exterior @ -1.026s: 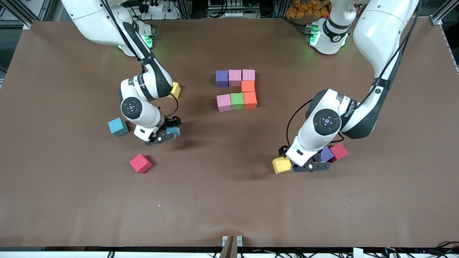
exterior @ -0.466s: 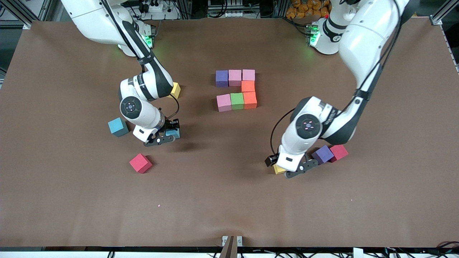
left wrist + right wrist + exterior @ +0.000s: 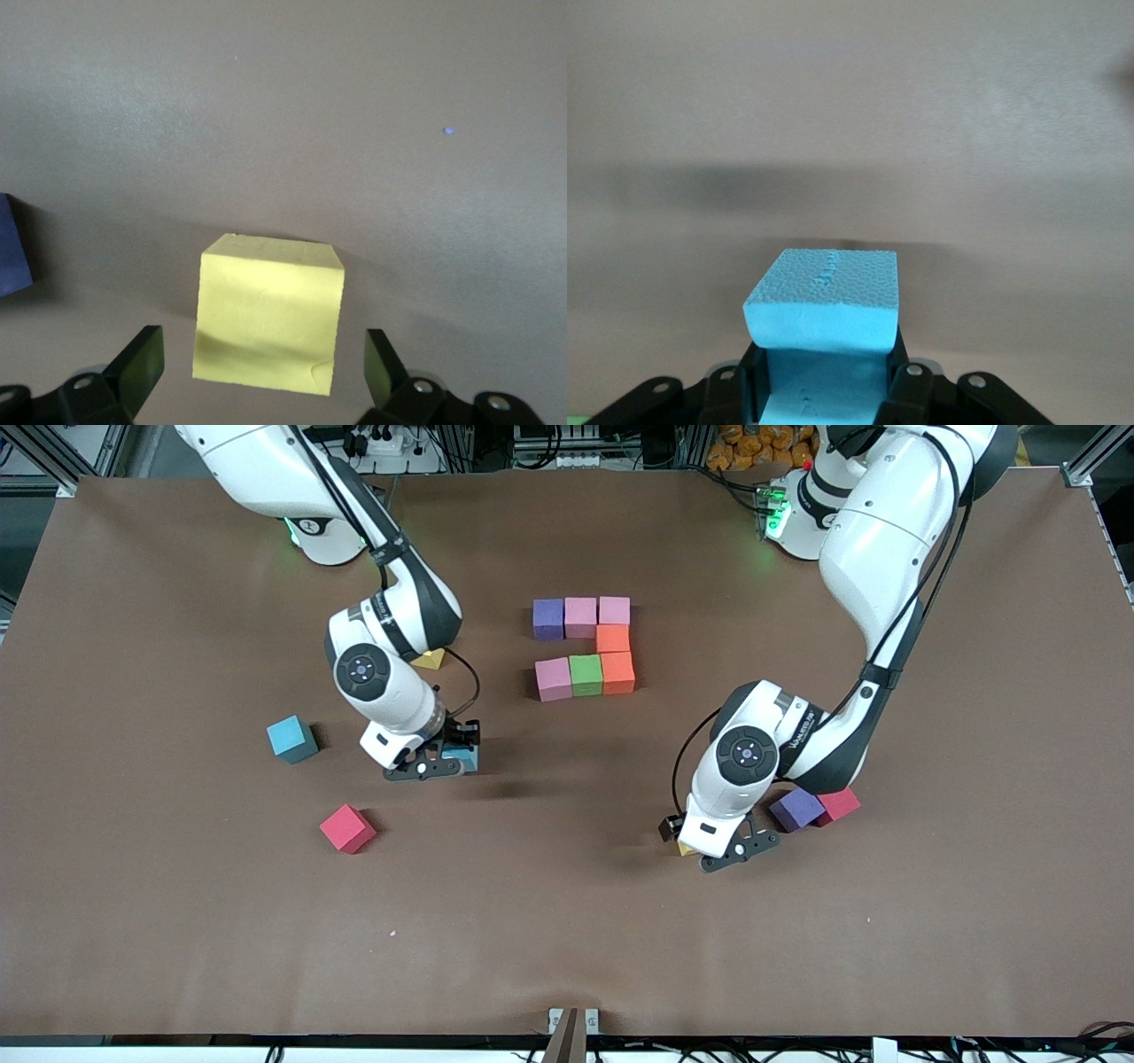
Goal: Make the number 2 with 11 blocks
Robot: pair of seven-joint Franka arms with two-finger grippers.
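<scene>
The partial number 2 (image 3: 585, 646) has several cubes set edge to edge: a purple and two pink in the row nearest the bases, an orange below, then a pink, green and orange row. My right gripper (image 3: 443, 766) is shut on a light blue block (image 3: 462, 759), which also shows in the right wrist view (image 3: 824, 305) between the right gripper's (image 3: 824, 382) fingers, a little above the table. My left gripper (image 3: 709, 849) is open, low around a yellow block (image 3: 685, 849). In the left wrist view the yellow block (image 3: 268, 319) lies between the left gripper's (image 3: 262, 370) spread fingers, not touched.
Loose blocks lie about: a light blue one (image 3: 291, 739) and a red one (image 3: 347, 828) toward the right arm's end, a yellow one (image 3: 431, 659) partly hidden by the right arm, and a purple one (image 3: 797, 808) touching a red one (image 3: 839, 803) beside the left gripper.
My right gripper has carried the light blue block toward the table's middle. My left gripper has come down over the yellow block.
</scene>
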